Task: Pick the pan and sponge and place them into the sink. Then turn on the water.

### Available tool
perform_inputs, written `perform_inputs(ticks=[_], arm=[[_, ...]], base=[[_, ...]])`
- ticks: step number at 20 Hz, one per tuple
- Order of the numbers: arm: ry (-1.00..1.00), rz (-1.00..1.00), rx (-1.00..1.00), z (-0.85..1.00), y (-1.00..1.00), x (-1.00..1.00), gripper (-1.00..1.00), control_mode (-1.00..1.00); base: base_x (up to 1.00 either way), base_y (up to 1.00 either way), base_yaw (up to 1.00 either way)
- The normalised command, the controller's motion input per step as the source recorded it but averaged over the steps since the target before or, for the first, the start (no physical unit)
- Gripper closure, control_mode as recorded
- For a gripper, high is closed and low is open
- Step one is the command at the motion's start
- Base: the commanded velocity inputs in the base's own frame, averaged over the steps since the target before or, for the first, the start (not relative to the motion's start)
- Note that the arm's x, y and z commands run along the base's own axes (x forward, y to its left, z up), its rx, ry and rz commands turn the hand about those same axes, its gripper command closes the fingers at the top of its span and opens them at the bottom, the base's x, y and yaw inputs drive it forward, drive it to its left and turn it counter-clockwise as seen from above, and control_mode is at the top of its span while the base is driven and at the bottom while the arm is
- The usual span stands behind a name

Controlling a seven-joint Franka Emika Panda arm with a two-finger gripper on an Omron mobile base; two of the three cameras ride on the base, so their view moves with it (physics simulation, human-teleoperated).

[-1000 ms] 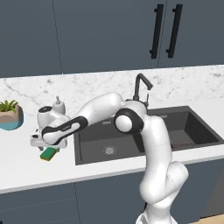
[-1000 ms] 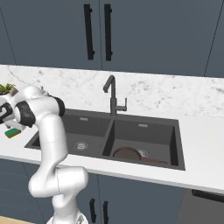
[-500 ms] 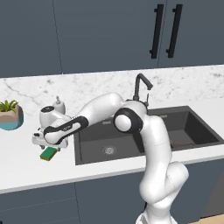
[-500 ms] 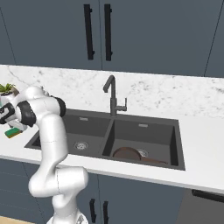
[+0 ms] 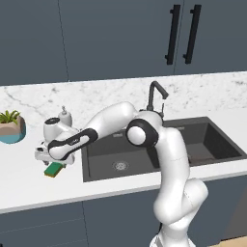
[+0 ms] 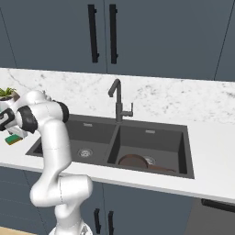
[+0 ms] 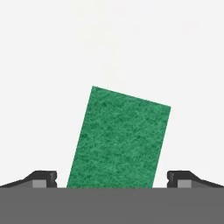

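Jaws wide, empty, gripper (image 7: 112,179) over one sponge (image 7: 119,140), one pan (image 6: 134,161) in sink (image 6: 151,133)

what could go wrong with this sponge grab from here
1. In the hand view the sponge lies skewed between the open gripper fingertips, so closing could pinch corners and twist it loose.
2. The soap dispenser stands close behind the hand; a swing toward the sink might knock it.
3. The pan already fills part of one basin.

sponge (image 5: 54,169) on the table (image 5: 29,183) left of the sink (image 5: 159,149), hand (image 7: 112,179) straddling it — pan (image 6: 134,161) in the right basin, faucet (image 5: 155,99) behind the sink, potted plant (image 5: 10,126) far left
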Motion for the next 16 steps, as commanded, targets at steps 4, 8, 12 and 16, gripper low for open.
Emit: perform_inputs(ticks=[4,8,12,16], arm=[[0.00,0.00,0.00,-0.01,0.07,0.00,-1.00,-1.00],[0.00,0.00,0.00,-0.03,0.11,0.00,-1.00,-1.00],[0.00,0.00,0.00,-0.19,0.14,-0.01,-1.00,-1.00],[0.00,0.00,0.00,-0.32,0.08,-0.05,-1.00,-1.00]], base=[[0.00,0.00,0.00],[0.00,0.00,0.00],[0.00,0.00,0.00],[0.00,0.00,0.00]])
